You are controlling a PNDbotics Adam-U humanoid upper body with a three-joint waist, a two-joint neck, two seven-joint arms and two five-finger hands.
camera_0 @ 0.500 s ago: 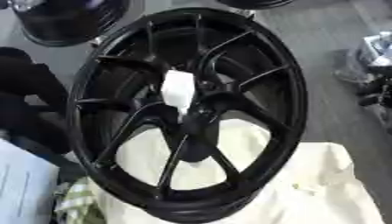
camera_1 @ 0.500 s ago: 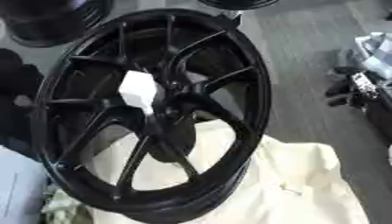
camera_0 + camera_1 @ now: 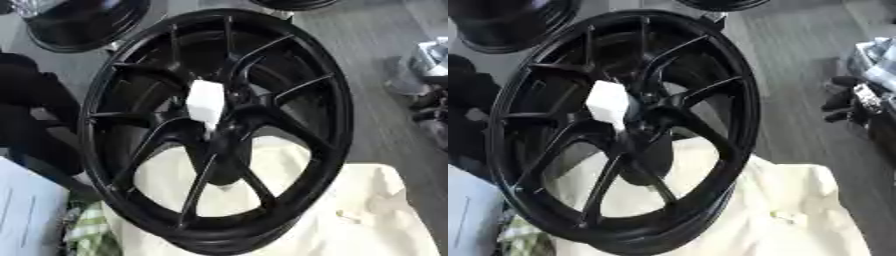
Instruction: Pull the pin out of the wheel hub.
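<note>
Pin (image 3: 206, 102) sits white in the hub of the wheel (image 3: 332, 95), tilted on cream cloth (image 3: 385, 210). Right hand (image 3: 846, 102), at three o'clock, fingers unclear; a skewed pull could jam the pin or tip the wheel.

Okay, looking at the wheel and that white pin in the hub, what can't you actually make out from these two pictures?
- Robot's hands: the left one cannot be made out in either eye view.
- White pin: how far it sits in the hub is hidden by the black wheel's spokes.
- Second wheel: cut off by the top edge.
- Cream cloth: its underside hidden, cut by the bottom edge.
</note>
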